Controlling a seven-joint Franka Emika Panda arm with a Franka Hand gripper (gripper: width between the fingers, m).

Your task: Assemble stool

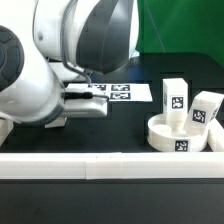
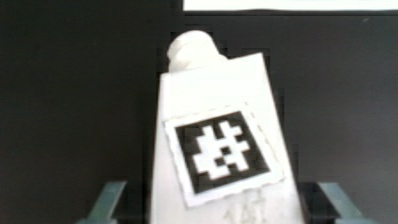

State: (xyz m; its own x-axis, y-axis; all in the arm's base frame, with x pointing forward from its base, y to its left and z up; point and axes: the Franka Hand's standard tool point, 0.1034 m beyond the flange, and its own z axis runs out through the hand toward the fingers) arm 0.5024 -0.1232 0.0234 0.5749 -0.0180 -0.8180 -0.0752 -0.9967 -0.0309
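One leg lies right between the jaws in the wrist view: white block, tag face up, flat on the dark counter.

Jaws are closed on it, with one fingertip on each flank. A dark strip shows between each fingertip and the leg, but they straddle it and are pinching, as far as I can see.

Key relation: the leg's long axis runs straight out ahead of the jaws, crosswise to their closing line. The peg end points away from them toward the marker board. The leg is roughly centred in the gap and slightly skewed. My read is that the jaws have closed on the two long flanks, though the skew may have twisted the leg a bit as they met.

The exterior view can't confirm this, because the arm hides the jaws.

The seat is well apart from the jaws, off to the exterior view's right. A second leg stands upright at it and a third leg leans. I can't tell whether they're on it or just behind.
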